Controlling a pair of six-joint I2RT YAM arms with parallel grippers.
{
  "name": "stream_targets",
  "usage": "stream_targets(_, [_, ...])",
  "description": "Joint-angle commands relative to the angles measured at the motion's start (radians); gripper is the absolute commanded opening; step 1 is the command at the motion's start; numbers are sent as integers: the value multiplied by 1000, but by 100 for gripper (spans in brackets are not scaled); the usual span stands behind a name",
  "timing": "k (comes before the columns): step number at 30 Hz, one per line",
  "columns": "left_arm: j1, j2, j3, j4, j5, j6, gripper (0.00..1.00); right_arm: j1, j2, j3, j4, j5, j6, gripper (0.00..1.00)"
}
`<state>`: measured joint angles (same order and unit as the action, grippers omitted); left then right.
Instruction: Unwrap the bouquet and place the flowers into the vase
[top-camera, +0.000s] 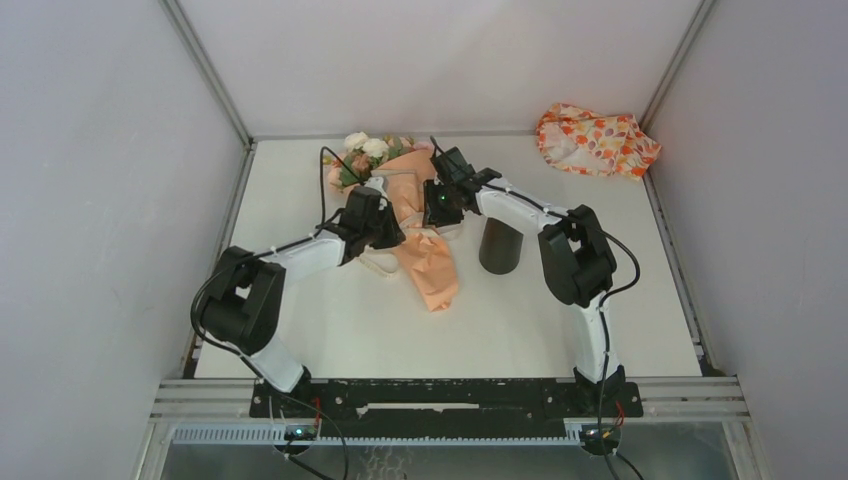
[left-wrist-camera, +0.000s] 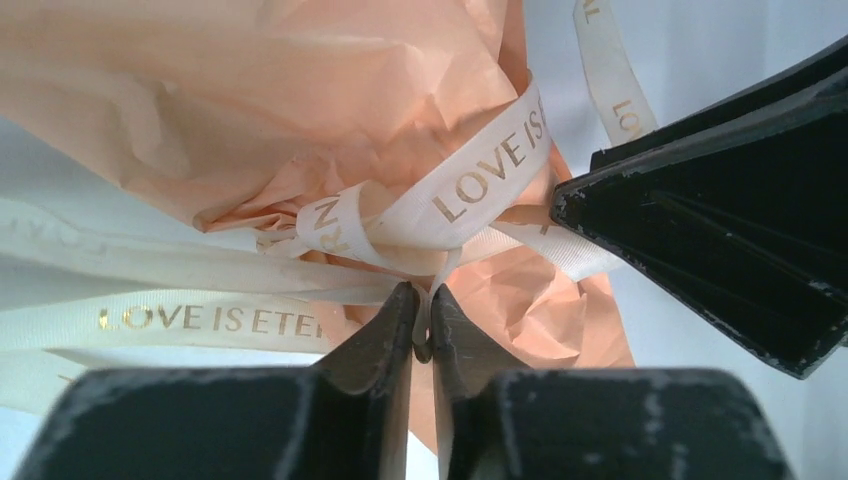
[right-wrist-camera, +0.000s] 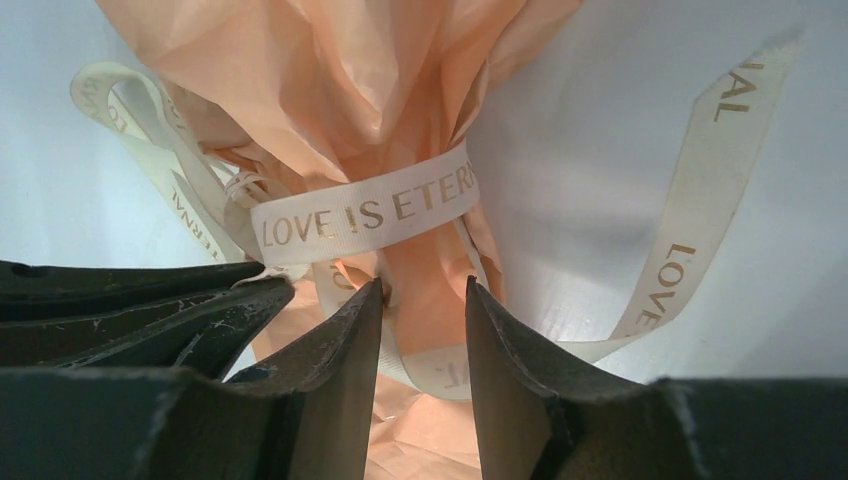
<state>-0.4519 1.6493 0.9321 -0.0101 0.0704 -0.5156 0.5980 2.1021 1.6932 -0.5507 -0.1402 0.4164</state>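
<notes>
Left end effector (left-wrist-camera: 422, 325): pinched nearly shut on one tail of the ribbon (left-wrist-camera: 490, 170), just below the knot.
Right end effector (right-wrist-camera: 422, 320): half closed, poised over the paper neck of the bouquet (top-camera: 432, 265).
Bouquet position: lying on the table (top-camera: 330, 330), with the vase (top-camera: 500, 245) just beside it.
Procedure: draw the tail slowly, straight away from the knot. Hold the right fingers open over the neck.
</notes>
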Motion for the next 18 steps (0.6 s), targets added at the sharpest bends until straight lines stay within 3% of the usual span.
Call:
stream_targets(1, [-7,-61,18,-8,-31,5,10,-4,-60,-8,36,0,17,45])
stream_targets(4, [-5,-101,42,-69,-61,4,0,-4,-60,-14,40,-1,19,44])
stream_targets(11, [-4,-231,155,-254,-123,18,0,-3,-63,-44,54,-9,26,44])
stream_targets(18, [10,-366,225,-326,-161,20,0,0,-58,-58,61,-17,29,44])
